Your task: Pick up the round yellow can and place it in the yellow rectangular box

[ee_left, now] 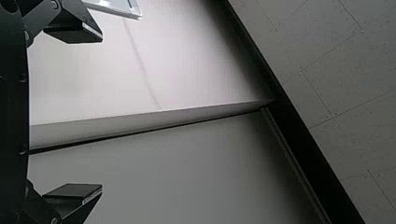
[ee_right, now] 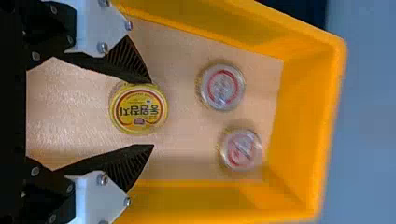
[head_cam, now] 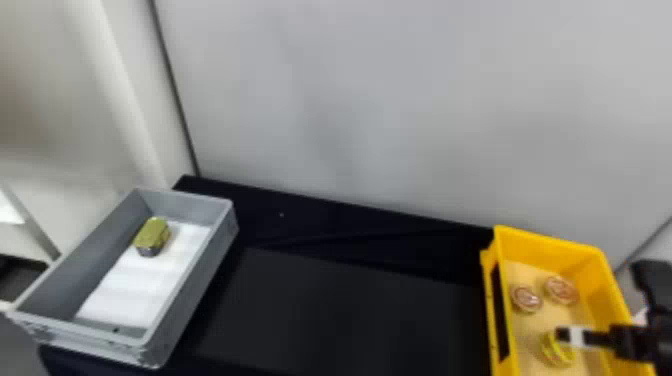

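Inside the yellow rectangular box [head_cam: 550,240], toward its near end, is the round yellow can [head_cam: 556,350]. My right gripper [head_cam: 565,336] reaches in over the box's right wall and is at the can. In the right wrist view the yellow can [ee_right: 139,109] lies label up on the box floor between the parted fingers of my right gripper [ee_right: 152,114]; one fingertip is right by its edge, and a gap separates it from the other. My left gripper [ee_left: 101,113] is open with nothing between its fingers, away from the box.
Two round cans with red-and-silver lids [ee_right: 222,87] sit farther inside the yellow box. On the left of the black-covered table [head_cam: 340,310] stands a grey crate [head_cam: 200,280] holding a white sheet and a yellow-green can [head_cam: 153,234]. A pale wall rises behind.
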Controlling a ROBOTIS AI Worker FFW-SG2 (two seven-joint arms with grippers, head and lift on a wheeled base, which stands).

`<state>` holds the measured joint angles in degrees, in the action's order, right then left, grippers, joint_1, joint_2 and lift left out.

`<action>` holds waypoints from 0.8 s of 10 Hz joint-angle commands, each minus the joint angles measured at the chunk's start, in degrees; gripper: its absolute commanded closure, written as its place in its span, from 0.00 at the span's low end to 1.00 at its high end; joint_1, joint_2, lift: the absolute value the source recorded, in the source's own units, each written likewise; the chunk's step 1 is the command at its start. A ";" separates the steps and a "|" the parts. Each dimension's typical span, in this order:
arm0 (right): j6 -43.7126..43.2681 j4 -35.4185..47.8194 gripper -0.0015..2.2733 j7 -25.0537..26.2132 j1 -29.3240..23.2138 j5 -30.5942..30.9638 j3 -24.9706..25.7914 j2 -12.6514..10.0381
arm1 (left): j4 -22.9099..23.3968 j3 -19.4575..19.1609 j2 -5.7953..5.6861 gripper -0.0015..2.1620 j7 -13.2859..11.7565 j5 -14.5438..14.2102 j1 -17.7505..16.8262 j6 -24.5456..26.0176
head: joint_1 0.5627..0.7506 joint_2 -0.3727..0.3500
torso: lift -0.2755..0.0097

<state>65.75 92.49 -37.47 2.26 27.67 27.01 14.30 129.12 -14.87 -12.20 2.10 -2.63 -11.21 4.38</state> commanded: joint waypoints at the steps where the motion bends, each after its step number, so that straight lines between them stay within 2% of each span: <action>1: 6.71 22.64 0.20 7.66 -0.32 0.21 -2.93 -0.06 | -0.01 0.36 0.50 0.07 0.01 0.00 0.14 0.45 | 0.70 0.41 | 0.97; 2: 7.33 29.94 0.19 10.91 1.26 0.21 -4.60 -0.24 | -0.01 0.45 0.59 0.07 -0.08 0.00 0.14 0.63 | 0.70 0.41 | 0.97; 4: 6.36 40.31 0.19 13.73 5.92 0.21 -8.99 -0.24 | -0.09 1.06 0.76 0.07 -0.08 0.00 -0.12 0.54 | 0.70 0.41 | 0.97; 5: 4.60 44.00 0.19 19.79 9.17 0.21 -13.83 -0.50 | -0.09 1.06 0.94 0.07 -0.08 0.00 -0.12 0.54 | 0.70 0.41 | 0.97; 6: -2.61 44.27 0.22 21.20 11.81 0.12 -16.73 -1.38 | -0.09 0.45 1.03 0.07 -0.08 0.00 0.14 0.54 | 0.70 0.41 | 0.97; 7: -9.47 44.27 0.22 26.12 14.00 -1.20 -19.89 -2.43 | 0.34 -0.08 1.12 0.07 -0.17 0.00 0.49 0.54 | 0.70 0.41 | 0.97; 8: -13.16 44.27 0.21 30.08 15.94 -5.25 -21.56 -2.35 | 0.52 -0.34 1.20 0.07 -0.17 0.00 0.67 0.54 | 0.70 0.41 | 0.97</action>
<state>59.59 136.83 -10.86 15.32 26.17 8.57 12.47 129.29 -14.67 -11.07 1.95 -2.64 -10.89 4.92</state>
